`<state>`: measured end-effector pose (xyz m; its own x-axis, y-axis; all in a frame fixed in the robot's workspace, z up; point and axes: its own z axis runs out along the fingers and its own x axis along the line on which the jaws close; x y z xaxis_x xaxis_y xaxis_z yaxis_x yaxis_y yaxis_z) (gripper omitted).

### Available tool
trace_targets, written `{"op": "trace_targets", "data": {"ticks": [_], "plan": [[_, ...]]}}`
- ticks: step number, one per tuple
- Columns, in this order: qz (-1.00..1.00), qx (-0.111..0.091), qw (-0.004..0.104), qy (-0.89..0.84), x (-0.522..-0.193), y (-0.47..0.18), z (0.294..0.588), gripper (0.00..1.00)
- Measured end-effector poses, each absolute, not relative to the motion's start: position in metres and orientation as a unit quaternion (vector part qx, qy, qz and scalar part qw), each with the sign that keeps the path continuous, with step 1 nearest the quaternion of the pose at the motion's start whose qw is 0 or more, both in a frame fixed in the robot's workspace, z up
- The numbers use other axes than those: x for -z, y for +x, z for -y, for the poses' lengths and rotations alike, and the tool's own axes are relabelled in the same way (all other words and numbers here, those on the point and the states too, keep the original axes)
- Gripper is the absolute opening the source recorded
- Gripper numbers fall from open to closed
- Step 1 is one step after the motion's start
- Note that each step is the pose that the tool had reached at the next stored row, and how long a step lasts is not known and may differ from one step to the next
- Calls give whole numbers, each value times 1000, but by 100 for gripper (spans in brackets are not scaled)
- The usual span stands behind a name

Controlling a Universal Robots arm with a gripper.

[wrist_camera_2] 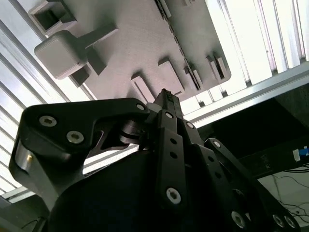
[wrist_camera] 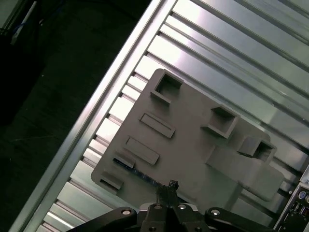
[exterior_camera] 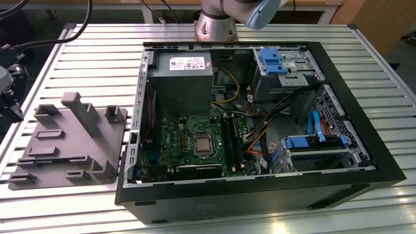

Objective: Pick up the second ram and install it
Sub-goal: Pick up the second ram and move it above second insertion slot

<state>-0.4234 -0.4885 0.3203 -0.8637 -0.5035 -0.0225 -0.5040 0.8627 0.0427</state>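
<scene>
At the exterior view's left edge a dark piece of gear (exterior_camera: 9,92) is being cut off by the frame, and I cannot tell what it is. Just beside it a grey tray (exterior_camera: 68,141) is lying on the slatted desk (exterior_camera: 97,53), with blocks and a tall post standing up from it. Further toward the exterior view's right an open computer case (exterior_camera: 260,195) is sitting on the desk, showing its green board (exterior_camera: 188,131), cables and blue-tabbed drive bays. The arm's base (exterior_camera: 215,24) is rising behind the case, with its upper part running out of frame.

In both wrist views the tool (wrist_camera: 171,186) (wrist_camera_2: 166,96) is hanging above the tray, its fingers pressing together with nothing between them. In the first wrist view the second ram (wrist_camera: 129,166) is standing edge-on in a tray slot near the tool's tip. It is showing just a thin dark-blue strip, and its chips and label are hidden.
</scene>
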Motion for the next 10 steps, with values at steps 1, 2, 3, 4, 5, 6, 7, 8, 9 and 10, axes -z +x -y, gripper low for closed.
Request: {"op": "trace_targets", "data": {"ticks": [1,2,3,4,5,6,7,8,9,10], "plan": [[-964,-24,5,-264,-320,-423,489,11],[-964,-24,5,-266,-320,-423,489,11],[-963,-24,5,-269,-320,-423,489,11],[-962,-24,5,-272,-320,-423,489,11],[-961,-24,5,-275,-320,-423,488,11],[-960,-24,5,-277,-320,-423,488,11],[-960,-24,5,-280,-320,-423,488,11],[-959,-24,5,-283,-320,-423,488,11],[-958,-24,5,-286,-320,-423,489,11],[-957,-24,5,-289,-320,-423,488,11]]}}
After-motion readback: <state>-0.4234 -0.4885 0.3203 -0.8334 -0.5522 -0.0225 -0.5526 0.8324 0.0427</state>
